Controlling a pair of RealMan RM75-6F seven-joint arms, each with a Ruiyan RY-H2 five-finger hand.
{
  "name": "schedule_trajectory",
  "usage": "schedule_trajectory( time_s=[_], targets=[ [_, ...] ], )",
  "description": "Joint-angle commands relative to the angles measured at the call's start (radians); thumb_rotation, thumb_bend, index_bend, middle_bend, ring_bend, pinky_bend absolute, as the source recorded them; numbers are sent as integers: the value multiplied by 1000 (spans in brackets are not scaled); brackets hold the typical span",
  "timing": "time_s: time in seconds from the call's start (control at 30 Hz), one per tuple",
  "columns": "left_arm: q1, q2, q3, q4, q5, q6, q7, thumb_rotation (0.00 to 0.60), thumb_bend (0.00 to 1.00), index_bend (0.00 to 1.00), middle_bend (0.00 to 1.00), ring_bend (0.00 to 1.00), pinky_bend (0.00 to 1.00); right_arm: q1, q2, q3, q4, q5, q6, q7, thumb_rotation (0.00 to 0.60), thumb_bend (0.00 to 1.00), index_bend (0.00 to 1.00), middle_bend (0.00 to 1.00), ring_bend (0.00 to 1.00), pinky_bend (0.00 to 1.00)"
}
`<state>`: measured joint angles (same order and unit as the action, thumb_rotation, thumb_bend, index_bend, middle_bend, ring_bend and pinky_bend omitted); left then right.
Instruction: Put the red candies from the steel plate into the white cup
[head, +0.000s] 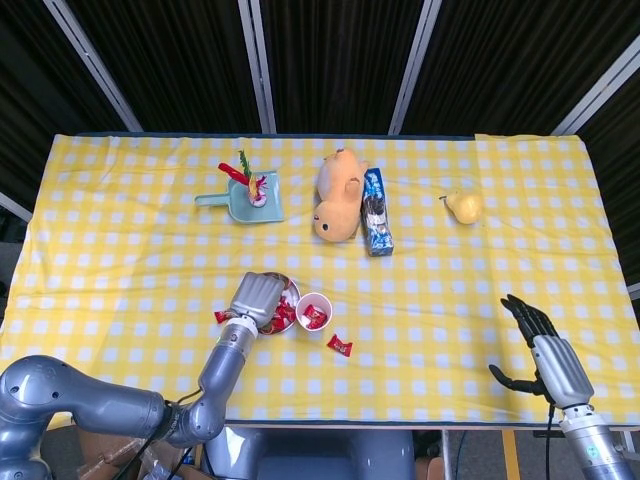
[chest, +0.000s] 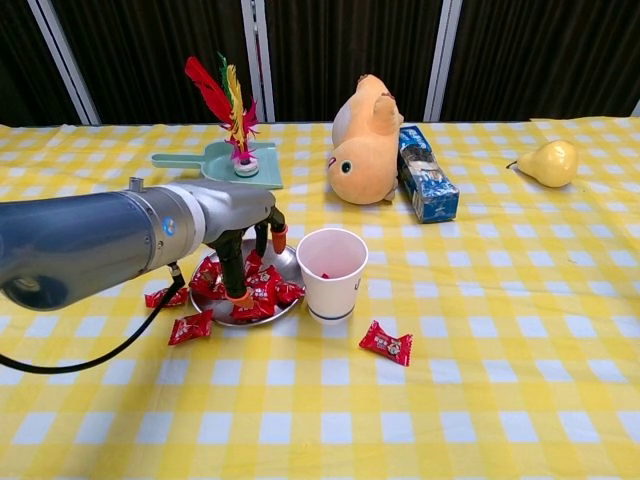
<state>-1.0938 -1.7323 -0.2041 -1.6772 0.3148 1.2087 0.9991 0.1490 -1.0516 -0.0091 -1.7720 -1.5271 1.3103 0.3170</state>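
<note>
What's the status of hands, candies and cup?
Left hand down over steel plate, fingertips among red candies; grip unclear. Right hand open, idle. White cup upright beside plate; stray candy on cloth.

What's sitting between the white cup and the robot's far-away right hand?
One loose red candy lies on the cloth just past the white cup. Beyond it only bare checked tablecloth reaches the right hand, as the head view shows.

Looks like robot test room, not home. Black curtains (head: 330, 60) with metal poles (head: 258, 65) stand behind table. Yellow checked cloth (chest: 520, 330) covers table. Odd mix of things on it: plush toy (chest: 364, 140), pear (chest: 552, 162), feather toy (chest: 228, 100), blue box (chest: 428, 186).
</note>
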Motion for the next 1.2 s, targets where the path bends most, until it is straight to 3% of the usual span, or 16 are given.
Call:
schedule_trajectory(
  time_s=[0.03,0.63,0.9,1.2],
  targets=[
    [1,0,2,1,-1,0,1,600,188,303,317,928,973,0,0,0,-1,1,0,0,600,327,0,0,0,0],
    [-7,-62,28,105,-2,-13,30,600,254,425,441,928,973,1,1,2,-1,5,-3,7,600,327,0,0,0,0],
    [10,-100,46,163,38,-8,20,600,389,571,653,930,985,1,1,3,-2,9,-4,4,600,327,0,0,0,0],
    [31,-67,22,135,101,16,-3,600,403,592,673,931,987,1,2,3,-4,10,-6,4,600,327,0,0,0,0]
  ],
)
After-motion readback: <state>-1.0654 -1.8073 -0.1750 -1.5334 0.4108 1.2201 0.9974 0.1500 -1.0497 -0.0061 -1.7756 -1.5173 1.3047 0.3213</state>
